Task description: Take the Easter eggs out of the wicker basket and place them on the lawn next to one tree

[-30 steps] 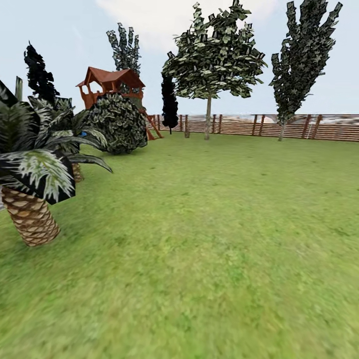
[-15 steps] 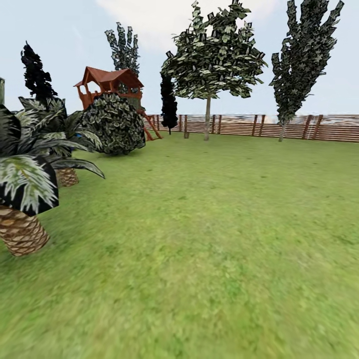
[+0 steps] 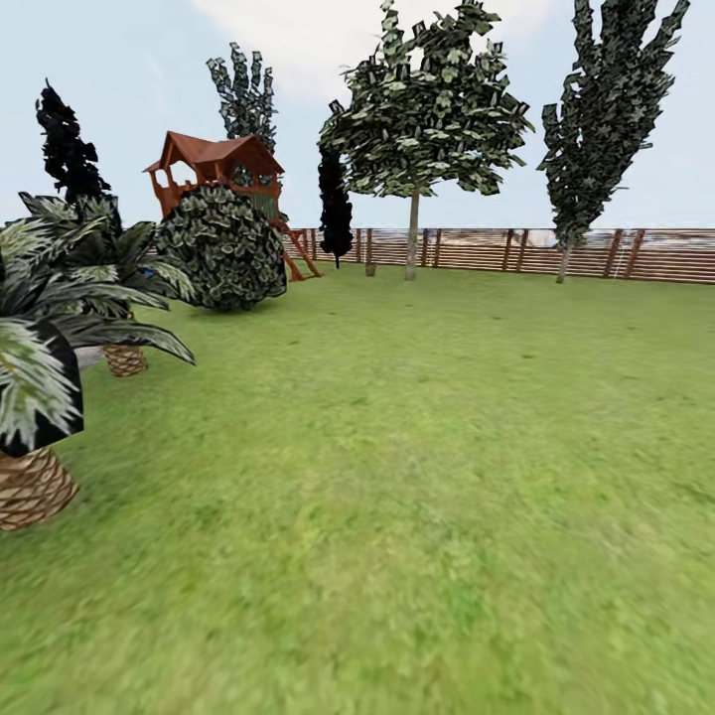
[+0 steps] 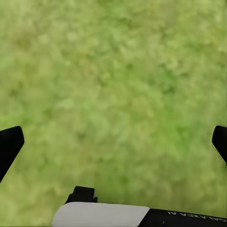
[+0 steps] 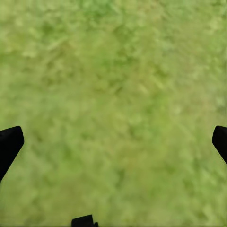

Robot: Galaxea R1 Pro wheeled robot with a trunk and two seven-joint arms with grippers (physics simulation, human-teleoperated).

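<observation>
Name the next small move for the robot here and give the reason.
Probably keep rolling across the lawn while scanning for the basket: both wrist views show only grass between open, empty fingers, and ahead stand the tree and fence.

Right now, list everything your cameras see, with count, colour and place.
lawn: one, mottled green, across the whole foreground.
fence: one, brown slats, along the far edge.
tree: one, pale trunk, green crown, far centre before the fence.
tall narrow trees: two, dark green, one far right, one behind the play tower.
cypresses: two, near black, far left and far centre.
play tower: one, red-brown, far left.
round bush: one, dark green, before the tower.
palms: two, scaly tan trunks, near left and behind it.
left gripper: black fingers wide apart over grass.
right gripper: black fingers wide apart over grass.
</observation>
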